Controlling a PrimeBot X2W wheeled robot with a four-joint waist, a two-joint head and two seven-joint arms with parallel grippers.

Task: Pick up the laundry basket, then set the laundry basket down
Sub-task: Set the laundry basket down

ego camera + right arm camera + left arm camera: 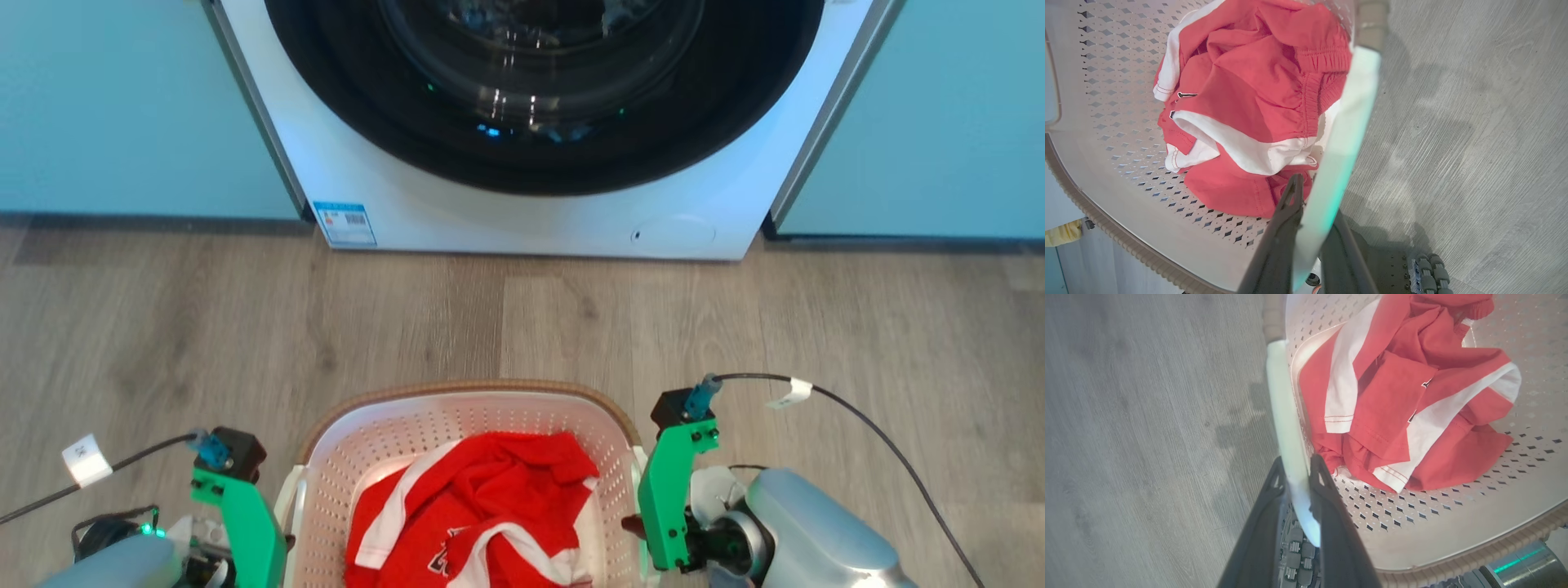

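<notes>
Head view puts the laundry basket (367, 457) low in the middle, in front of the washing machine (522, 220) and well apart from it, with bare wooden floor (245, 327) between them. Whether its bottom rests on the floor I cannot tell. A crumpled red and white garment (490, 498) lies inside.

The basket is thin perforated plastic with only one garment in it, so I judge it light and rather stiff, though the walls may flex a little. The smooth handles could slip. The best hold is both white side handles together, so it stays level.

In the left wrist view, the left gripper (1297, 461) is clenched on the left handle (1286, 408), one finger on each side. In the right wrist view, the right gripper (1314, 192) grasps the right handle (1351, 114) the same way.
</notes>
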